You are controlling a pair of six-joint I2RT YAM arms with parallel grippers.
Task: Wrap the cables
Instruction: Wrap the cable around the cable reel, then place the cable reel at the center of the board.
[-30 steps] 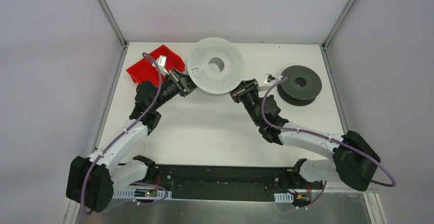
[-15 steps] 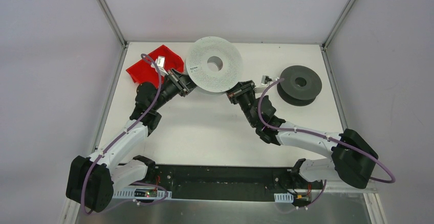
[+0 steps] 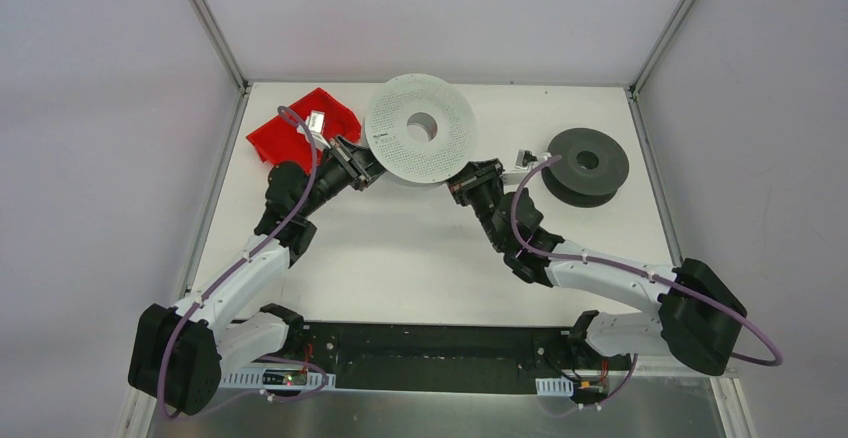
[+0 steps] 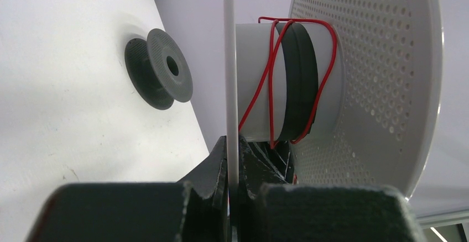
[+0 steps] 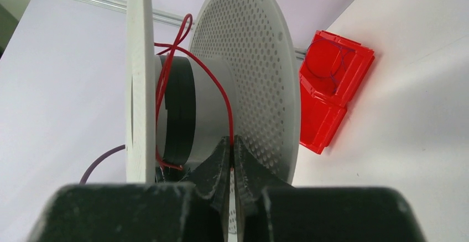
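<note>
A big white perforated spool [image 3: 420,130] is held tilted above the table at the back. A thin red cable [image 4: 271,59] loops loosely round its white hub, over a black band [image 5: 177,109]. My left gripper [image 4: 232,142] is shut on the thin edge of one flange [image 4: 229,59]; in the top view it [image 3: 366,166] sits at the spool's left rim. My right gripper [image 5: 232,142] reaches between the two flanges, its tips pinched on the red cable [image 5: 228,106]. From above it [image 3: 460,180] is under the spool's lower right rim.
A dark grey spool [image 3: 586,165] lies on the table at the back right, and it also shows in the left wrist view [image 4: 160,68]. A red bin [image 3: 300,128] stands at the back left, behind the left arm, with a thin blue-purple cable inside [image 5: 326,59].
My right gripper slid a little left along the spool's lower rim, then eased back. The spool rocked slightly with it. The left arm held still.
</note>
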